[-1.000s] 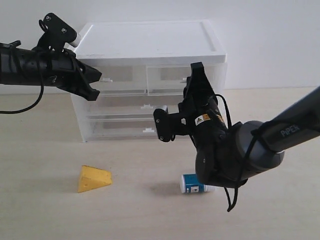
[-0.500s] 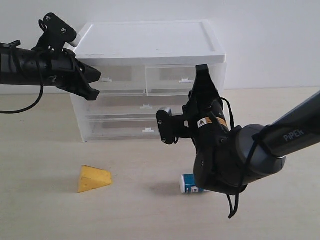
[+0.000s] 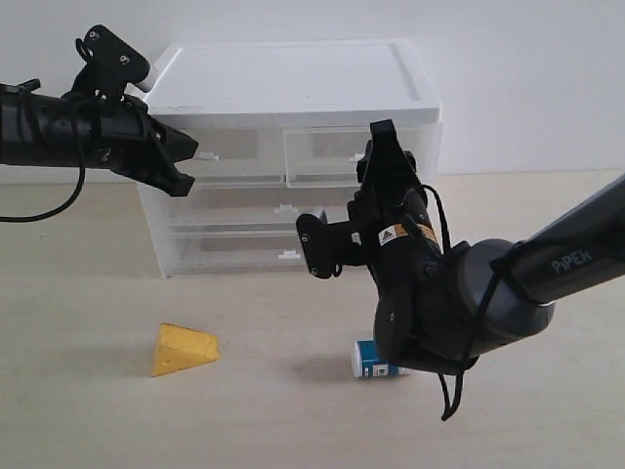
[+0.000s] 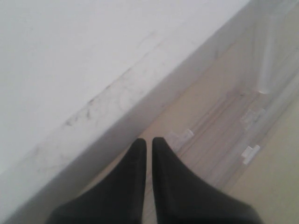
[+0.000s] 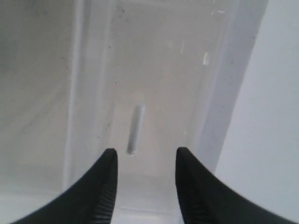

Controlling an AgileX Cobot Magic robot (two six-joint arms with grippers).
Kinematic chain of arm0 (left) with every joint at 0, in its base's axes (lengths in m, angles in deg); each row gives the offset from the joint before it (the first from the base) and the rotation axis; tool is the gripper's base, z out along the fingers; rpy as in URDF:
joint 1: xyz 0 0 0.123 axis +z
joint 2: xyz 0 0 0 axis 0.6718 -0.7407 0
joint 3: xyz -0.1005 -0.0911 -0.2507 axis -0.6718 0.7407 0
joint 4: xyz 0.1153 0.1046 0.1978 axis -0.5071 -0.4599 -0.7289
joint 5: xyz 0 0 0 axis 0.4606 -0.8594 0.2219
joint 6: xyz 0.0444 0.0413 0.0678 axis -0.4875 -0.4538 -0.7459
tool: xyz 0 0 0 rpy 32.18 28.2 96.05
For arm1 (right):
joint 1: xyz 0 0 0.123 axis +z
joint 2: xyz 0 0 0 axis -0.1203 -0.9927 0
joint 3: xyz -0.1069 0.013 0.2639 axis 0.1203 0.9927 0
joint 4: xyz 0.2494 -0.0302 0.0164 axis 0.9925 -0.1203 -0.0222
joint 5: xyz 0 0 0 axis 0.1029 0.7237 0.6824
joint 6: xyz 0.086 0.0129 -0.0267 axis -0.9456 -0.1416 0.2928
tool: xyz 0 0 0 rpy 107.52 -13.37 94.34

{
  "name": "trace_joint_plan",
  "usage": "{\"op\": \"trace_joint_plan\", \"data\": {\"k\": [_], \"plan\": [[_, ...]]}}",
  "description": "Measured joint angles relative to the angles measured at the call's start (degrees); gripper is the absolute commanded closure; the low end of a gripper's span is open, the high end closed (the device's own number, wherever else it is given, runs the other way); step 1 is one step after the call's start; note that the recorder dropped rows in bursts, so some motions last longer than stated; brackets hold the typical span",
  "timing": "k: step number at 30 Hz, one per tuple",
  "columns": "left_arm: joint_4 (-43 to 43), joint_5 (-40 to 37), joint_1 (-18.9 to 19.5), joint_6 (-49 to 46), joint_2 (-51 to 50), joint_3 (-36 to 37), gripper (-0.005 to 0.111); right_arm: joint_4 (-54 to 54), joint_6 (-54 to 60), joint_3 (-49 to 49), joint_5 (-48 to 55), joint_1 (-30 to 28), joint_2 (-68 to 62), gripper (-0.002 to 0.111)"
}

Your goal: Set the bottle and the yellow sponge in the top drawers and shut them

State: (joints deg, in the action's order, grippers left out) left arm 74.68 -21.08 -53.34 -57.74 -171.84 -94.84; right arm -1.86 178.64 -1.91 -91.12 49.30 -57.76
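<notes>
The white cabinet (image 3: 293, 83) stands at the back, its two top drawers side by side: left (image 3: 239, 156), right (image 3: 322, 154). My left gripper (image 3: 192, 154) is shut, empty, its tips just beside the left drawer's tab handle (image 4: 180, 136). My right gripper (image 3: 378, 137) is open in front of the right top drawer, whose tab handle (image 5: 135, 129) lies just beyond its fingertips (image 5: 111, 156). The yellow sponge (image 3: 183, 349) lies on the table at front left. The bottle (image 3: 374, 360) lies on its side, partly hidden under the right arm.
Two full-width drawers (image 3: 244, 230) sit below the top pair, their tabs (image 4: 251, 154) showing in the left wrist view. The right arm's bulky links (image 3: 449, 303) hang over the table between cabinet and bottle. A white wall stands behind.
The right gripper dipped down and right, then came back up-left to the right top drawer's front. The left arm, sponge and bottle have not moved.
</notes>
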Motion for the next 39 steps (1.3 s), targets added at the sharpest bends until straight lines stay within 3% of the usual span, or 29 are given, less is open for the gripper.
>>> {"op": "trace_joint_plan", "data": {"k": [19, 21, 26, 39], "plan": [[0.00, 0.00, 0.00, 0.00, 0.00, 0.00, 0.103, -0.62, -0.77, -2.10, 1.00, -0.32, 0.00, 0.072], [0.10, 0.00, 0.00, 0.00, 0.00, 0.00, 0.103, -0.30, -0.93, -2.33, 1.24, -0.32, 0.00, 0.077], [0.10, 0.00, 0.00, 0.00, 0.00, 0.00, 0.103, 0.68, -0.77, -2.51, 2.58, -0.32, 0.00, 0.108], [0.10, 0.00, 0.00, 0.00, 0.00, 0.00, 0.103, 1.35, -0.89, -2.51, 3.68, -0.36, 0.00, 0.108]]}}
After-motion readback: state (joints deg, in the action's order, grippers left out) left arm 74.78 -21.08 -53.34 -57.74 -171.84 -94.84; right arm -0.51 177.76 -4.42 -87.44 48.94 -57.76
